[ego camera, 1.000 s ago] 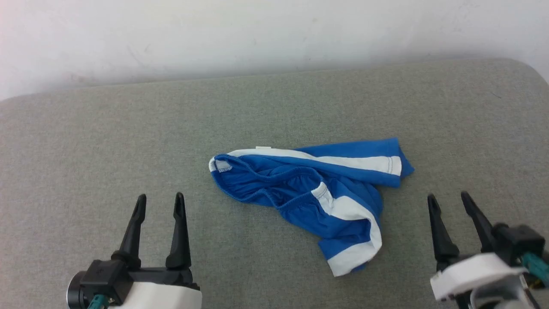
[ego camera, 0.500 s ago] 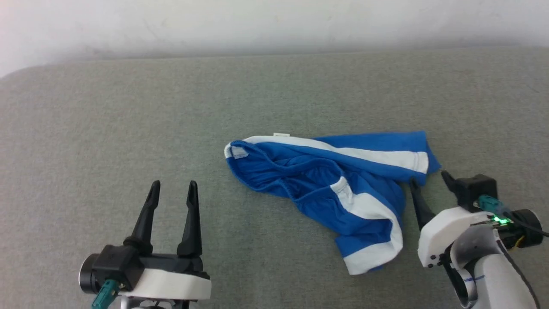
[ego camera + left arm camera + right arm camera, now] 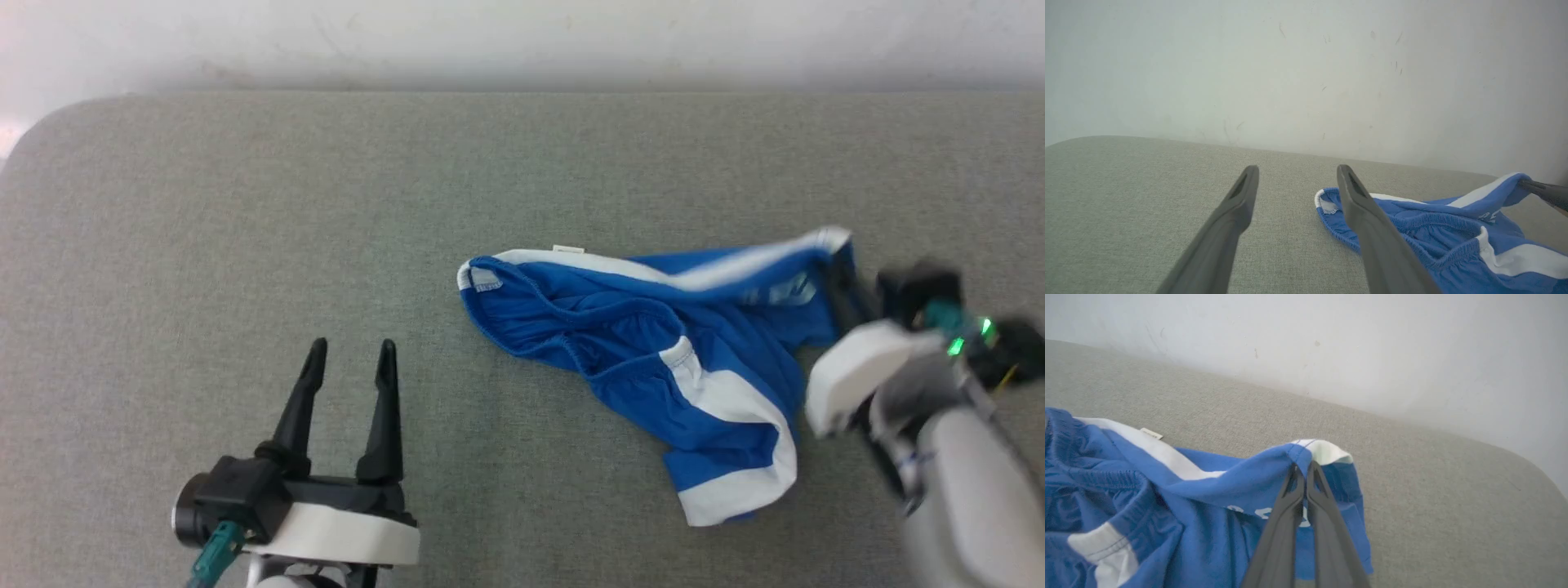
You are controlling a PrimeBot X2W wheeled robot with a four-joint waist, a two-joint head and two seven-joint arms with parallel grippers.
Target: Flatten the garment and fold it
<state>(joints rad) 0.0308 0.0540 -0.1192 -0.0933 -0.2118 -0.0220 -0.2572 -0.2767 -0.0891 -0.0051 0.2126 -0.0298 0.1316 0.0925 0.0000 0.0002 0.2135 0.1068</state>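
The right gripper point(image 3: 1302, 467) has its two fingers pinched together on a hem corner of the garment point(image 3: 1208, 486), where the blue cloth meets the white band. It holds that corner raised off the grey worktop point(image 3: 1453, 490), and the rest of the shorts lies crumpled to that gripper's left. The left gripper point(image 3: 351, 351) stands wide open and holds nothing, with the waistband end ahead and to its right.
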